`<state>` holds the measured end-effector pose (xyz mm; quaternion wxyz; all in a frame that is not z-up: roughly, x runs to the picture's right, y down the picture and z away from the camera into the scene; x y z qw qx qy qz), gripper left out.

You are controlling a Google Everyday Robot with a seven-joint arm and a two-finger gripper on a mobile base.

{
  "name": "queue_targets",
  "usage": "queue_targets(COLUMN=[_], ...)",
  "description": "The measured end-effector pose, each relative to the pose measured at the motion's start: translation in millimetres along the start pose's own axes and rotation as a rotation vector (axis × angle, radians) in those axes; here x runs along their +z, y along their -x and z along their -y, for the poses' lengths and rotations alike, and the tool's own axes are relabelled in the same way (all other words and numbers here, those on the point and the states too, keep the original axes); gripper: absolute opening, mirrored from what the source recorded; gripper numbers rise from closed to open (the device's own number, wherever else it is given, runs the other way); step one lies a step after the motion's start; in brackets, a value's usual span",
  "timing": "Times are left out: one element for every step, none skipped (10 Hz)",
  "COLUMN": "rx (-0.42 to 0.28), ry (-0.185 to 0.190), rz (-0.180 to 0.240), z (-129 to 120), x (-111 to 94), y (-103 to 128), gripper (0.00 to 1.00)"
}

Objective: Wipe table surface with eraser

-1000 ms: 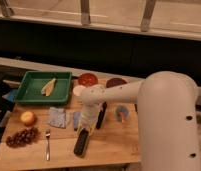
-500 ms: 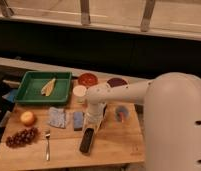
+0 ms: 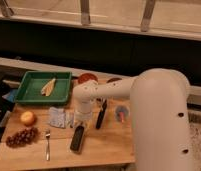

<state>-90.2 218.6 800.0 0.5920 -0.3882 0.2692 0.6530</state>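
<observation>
- Nearest me, my white arm (image 3: 159,115) fills the right side and reaches left over the desk (image 3: 106,147), a light-brown plank top.
- The eraser (image 3: 77,138), a black oblong block, moves with my tool over the desk near its front edge, with its far end right under my tool (image 3: 82,120).
- My tool points down at that end; it looks to be touching the eraser, and it is shut, but I cannot tell whether it has hold.
- A fork (image 3: 47,144) lies left of the eraser, with grapes (image 3: 21,136) by the front left corner and an orange fruit (image 3: 27,118) behind them.
- A pale blue pad (image 3: 58,117) sits just left of my tool; a slimmer black tool (image 3: 100,115) lies to its right.
- Farther back, a green tray (image 3: 29,95) holds a pale, banana-like thing (image 3: 48,86), and two dark red dishes (image 3: 87,78) sit behind my arm.
</observation>
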Motion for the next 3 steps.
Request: queue_targets(rx=[0.007, 0.025, 0.045], ry=[-0.002, -0.005, -0.004], rz=[-0.007, -0.017, -0.02], z=[3.4, 14.2, 27.8], x=[1.6, 3.2, 2.2], y=[-4.7, -12.8, -19.9], gripper=[0.0, 0.0, 0.0])
